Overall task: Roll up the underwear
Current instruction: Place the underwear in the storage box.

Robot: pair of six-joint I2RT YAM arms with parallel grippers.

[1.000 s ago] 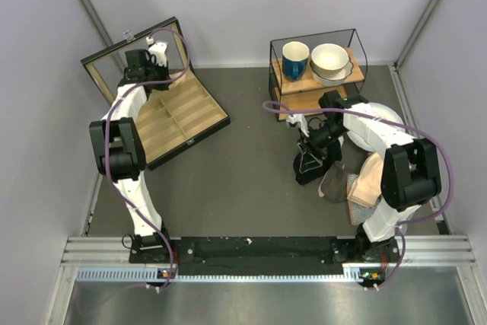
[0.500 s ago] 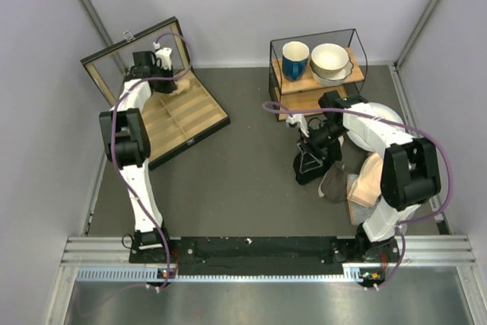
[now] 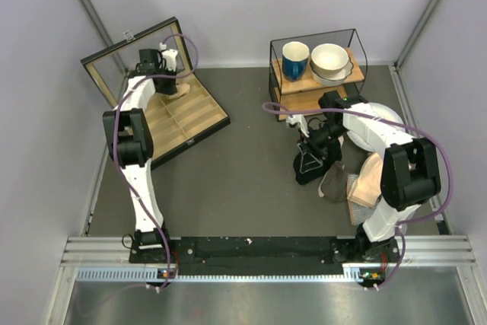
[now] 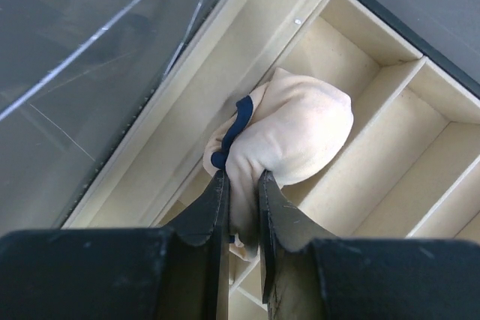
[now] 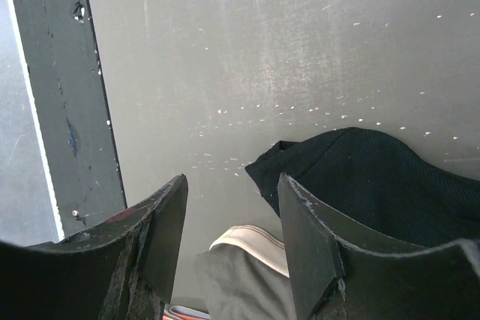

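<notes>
Underwear (image 4: 300,133) in left claw (image 4: 241,176) over divided box (image 4: 364,181), lid (image 4: 90,73) beside.

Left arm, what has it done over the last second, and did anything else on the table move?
The left arm moved down toward the wooden box. The left end effector is shut on the underwear, and the bundle has come into view over the box's compartments in the top view. The right end effector, open by the black garment, stayed as it was.
</notes>
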